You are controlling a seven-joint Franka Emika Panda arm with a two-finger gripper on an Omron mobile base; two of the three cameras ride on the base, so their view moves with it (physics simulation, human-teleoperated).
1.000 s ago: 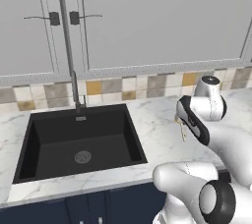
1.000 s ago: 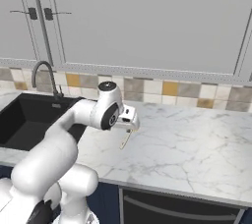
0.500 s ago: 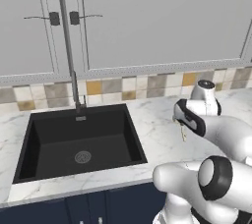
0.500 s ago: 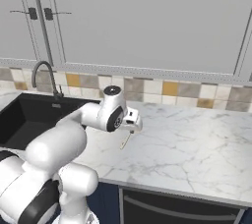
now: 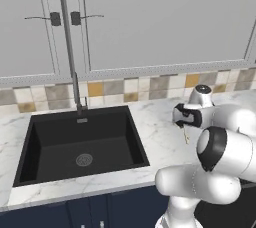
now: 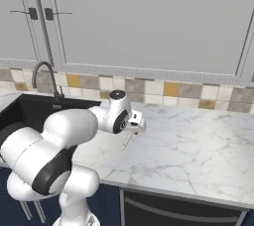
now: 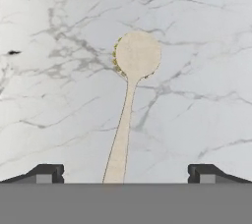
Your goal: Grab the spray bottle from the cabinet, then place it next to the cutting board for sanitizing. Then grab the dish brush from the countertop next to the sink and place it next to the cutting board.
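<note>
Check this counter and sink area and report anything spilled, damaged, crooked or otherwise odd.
Nothing stands out. The dish brush lies flat on the white marble countertop to the right of the black sink, intact, with no spill around it. The open gripper hangs over its handle. The grey wall cabinets are shut.

Light grey wall cabinets (image 5: 165,17) with dark handles (image 5: 75,18), multicoloured tile backsplash (image 6: 178,90), perhaps an oven door (image 6: 183,209) below.

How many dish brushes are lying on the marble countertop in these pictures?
1. The dish brush lies flat on the countertop right of the sink, directly under the open pincer. More could lie outside the views.
</note>
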